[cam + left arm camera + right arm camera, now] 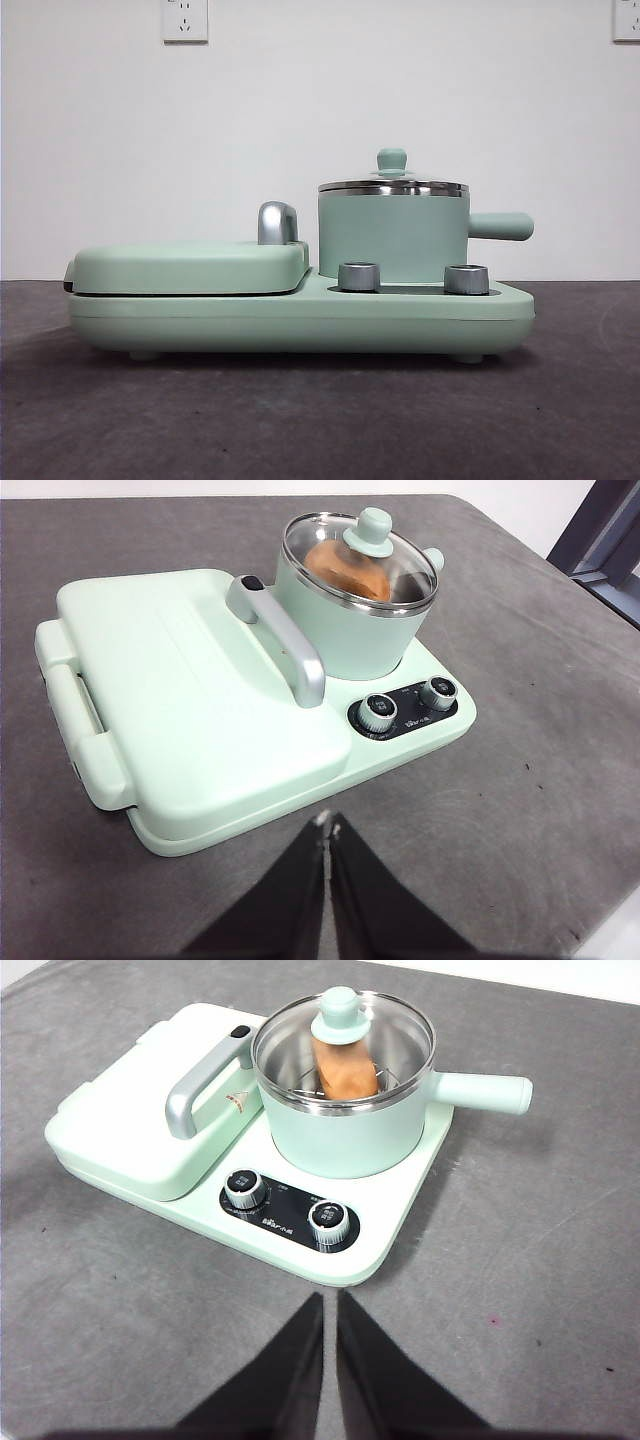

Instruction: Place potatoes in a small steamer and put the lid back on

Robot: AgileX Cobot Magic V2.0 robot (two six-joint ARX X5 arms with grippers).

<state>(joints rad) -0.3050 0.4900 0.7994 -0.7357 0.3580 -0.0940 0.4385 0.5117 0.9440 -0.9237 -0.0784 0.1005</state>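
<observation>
The mint-green small steamer [392, 238] stands on its base unit, side handle pointing right. The clear glass lid [390, 1035] with its green knob [391, 159] sits flat on the steel rim. Through the glass an orange-brown potato [346, 1068] rests inside on a wire rack; the left wrist view shows the same potato [340, 568]. My left gripper [327, 823] hangs shut over the grey table in front of the appliance, holding nothing. My right gripper [329, 1300] is likewise shut and empty, back from the control panel. Neither arm shows in the front view.
A flat griddle cover [190, 265] with a chrome handle [277, 222] takes up the left half of the base [300, 322]. Two silver dials [287, 1205] sit in front of the pot. Two wall sockets are high on the white wall. The grey table's edge is close in the left wrist view.
</observation>
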